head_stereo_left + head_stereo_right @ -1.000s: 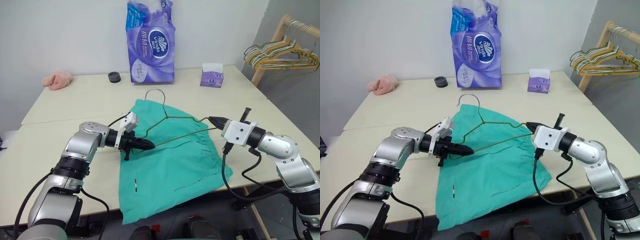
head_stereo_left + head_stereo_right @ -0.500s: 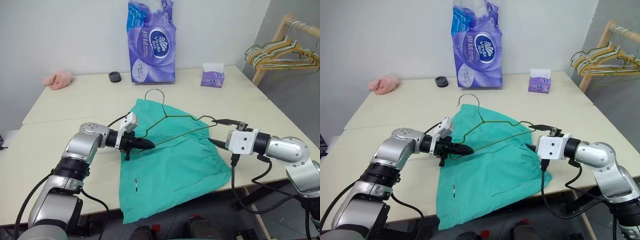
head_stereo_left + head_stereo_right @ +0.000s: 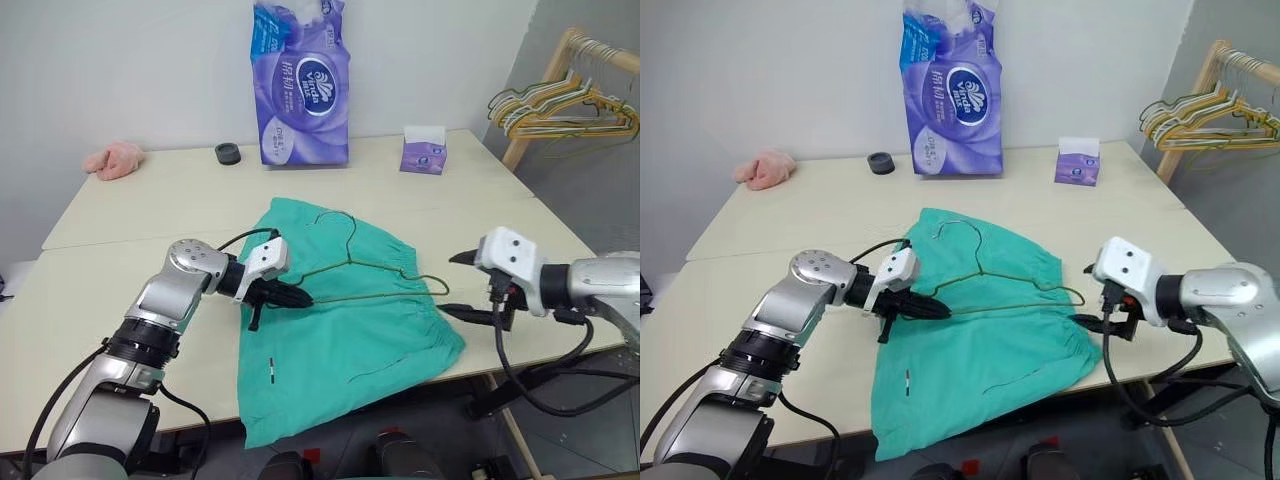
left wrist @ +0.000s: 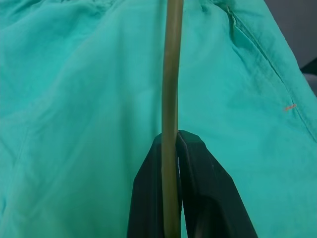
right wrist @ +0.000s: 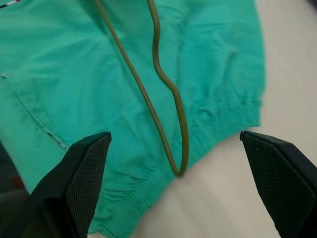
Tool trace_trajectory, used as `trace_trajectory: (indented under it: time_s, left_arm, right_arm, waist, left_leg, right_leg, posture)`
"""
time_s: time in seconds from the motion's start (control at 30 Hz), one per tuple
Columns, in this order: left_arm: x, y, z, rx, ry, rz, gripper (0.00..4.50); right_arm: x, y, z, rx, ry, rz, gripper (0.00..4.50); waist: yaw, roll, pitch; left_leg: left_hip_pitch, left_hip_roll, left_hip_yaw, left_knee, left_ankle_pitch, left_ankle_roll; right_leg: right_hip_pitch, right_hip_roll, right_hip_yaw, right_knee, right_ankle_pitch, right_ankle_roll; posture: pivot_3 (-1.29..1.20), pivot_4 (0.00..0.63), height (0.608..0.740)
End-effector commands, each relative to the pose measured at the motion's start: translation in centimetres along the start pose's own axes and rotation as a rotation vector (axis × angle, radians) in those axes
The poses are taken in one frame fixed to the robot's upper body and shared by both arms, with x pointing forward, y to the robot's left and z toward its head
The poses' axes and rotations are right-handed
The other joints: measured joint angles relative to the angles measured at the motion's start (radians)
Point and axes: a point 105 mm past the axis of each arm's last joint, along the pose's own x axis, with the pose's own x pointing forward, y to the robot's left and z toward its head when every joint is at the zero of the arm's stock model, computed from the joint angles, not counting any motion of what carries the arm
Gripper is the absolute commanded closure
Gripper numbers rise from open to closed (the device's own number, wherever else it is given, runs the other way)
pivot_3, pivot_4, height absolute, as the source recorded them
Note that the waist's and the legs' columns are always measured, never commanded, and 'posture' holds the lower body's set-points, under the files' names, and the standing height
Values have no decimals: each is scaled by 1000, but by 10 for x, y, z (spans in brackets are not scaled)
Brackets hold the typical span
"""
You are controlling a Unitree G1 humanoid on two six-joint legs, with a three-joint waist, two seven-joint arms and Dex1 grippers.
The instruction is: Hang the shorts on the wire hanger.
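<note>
The left gripper pinches the thin, dull wire hanger at its nine-o'clock end; the right gripper, jaws wide and empty, hovers near the three-o'clock tip. The hanger rests across the soft, wrinkled teal shorts, spread mid-table. Held at one end only, the springy wire could twist or snag the gathered waistband.

Pale table, seam across the middle. Far half: pink cloth at left, black ring, tall purple tissue pack upright at centre, small purple tissue box right. Near half: teal shorts spread flat, lower part overhanging the front edge.
</note>
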Motion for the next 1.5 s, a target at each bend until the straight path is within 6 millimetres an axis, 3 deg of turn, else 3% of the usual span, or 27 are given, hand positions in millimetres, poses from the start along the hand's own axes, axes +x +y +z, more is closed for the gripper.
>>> trace_trajectory:
  time_s: [0.03,0.27,0.37,0.73,1.13,1.3,1.43,1.5]
  left_arm:
    - [0,3,22,104,-13,6,4500]
    - [3,-2,29,143,-17,-8,4500]
    - [3,-3,28,158,-8,-9,4500]
    - [7,0,21,202,43,-2,4500]
    - [9,1,28,157,-36,5,4500]
    - [10,6,35,130,-103,42,3179]
    - [-6,31,50,38,-255,209,2011]
    - [-16,38,52,-53,-319,251,2011]
  right_arm:
    - [6,5,8,-27,12,45,51]
    - [27,7,3,-28,79,102,51]
    - [31,8,0,-9,106,123,561]
    - [35,14,-1,-5,142,161,4420]
    - [35,12,-4,7,138,135,4468]
    - [32,12,-10,29,143,118,4500]
    - [22,9,-19,79,155,81,4500]
    - [18,7,-25,103,160,57,4500]
  waist:
    - [0,0,0]
    - [-2,0,0]
    - [-2,0,0]
    - [-2,0,0]
    - [-3,0,0]
    - [-3,0,-1]
    - [-1,0,-1]
    - [-1,0,-1]
  left_leg:
    - [0,0,0,0,0,0]
    - [0,0,0,0,0,0]
    - [0,0,0,0,0,0]
    - [-1,0,-1,0,0,0]
    - [-1,0,-1,0,0,0]
    - [-1,0,-2,1,0,0]
    - [-2,0,-2,1,0,0]
    - [-2,0,-3,2,0,0]
  right_leg:
    - [0,0,0,0,0,0]
    - [-1,0,-1,0,0,0]
    - [-1,0,-1,0,0,0]
    - [-1,-1,-1,0,0,0]
    - [-1,-1,-3,1,0,0]
    - [-1,-1,-3,1,0,0]
    - [-1,-2,-4,1,0,0]
    - [-1,-2,-5,1,0,0]
  posture:
    - [-193,47,740]
    - [-187,42,740]
    - [-187,42,740]
    - [-184,38,740]
    - [-187,29,740]
    - [-190,26,740]
    - [-203,21,740]
    - [-207,17,740]
